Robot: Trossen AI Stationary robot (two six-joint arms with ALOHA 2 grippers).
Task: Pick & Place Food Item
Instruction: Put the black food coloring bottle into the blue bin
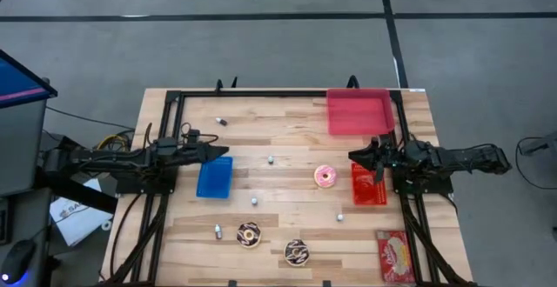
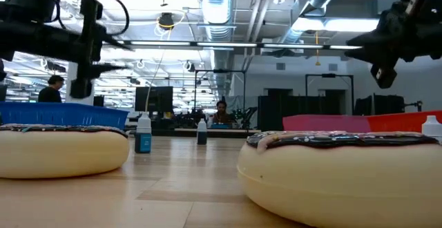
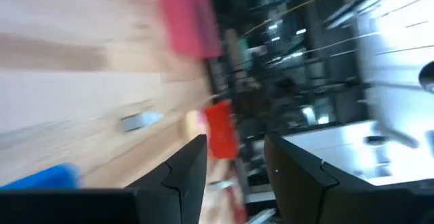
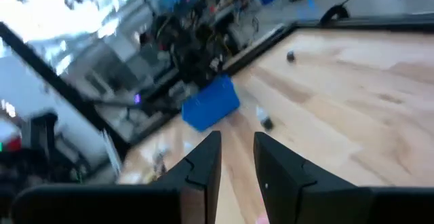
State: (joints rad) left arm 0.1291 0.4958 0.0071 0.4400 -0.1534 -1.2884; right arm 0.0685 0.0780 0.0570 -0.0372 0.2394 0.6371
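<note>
The left gripper [image 1: 224,153] hangs level by the wooden table's [image 1: 287,122] left edge over a blue rectangular tray [image 1: 214,178], fingers apart and empty. The right gripper [image 1: 355,156] waits by the right edge near a red tray [image 1: 367,185], fingers slightly apart, empty. The pink-frosted doughnut [image 1: 326,176] lies mid-table, just beside the red tray; two chocolate-frosted doughnuts [image 1: 249,233] sit near the front edge.

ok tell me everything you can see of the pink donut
The pink donut is a small ring with pink icing on top, a pale rim showing around its edge and a hole in the middle. It lies flat on the wooden table, right of centre, just left of the red bin and below the pink tray. Nothing touches it; neither pincer is over it.
</note>
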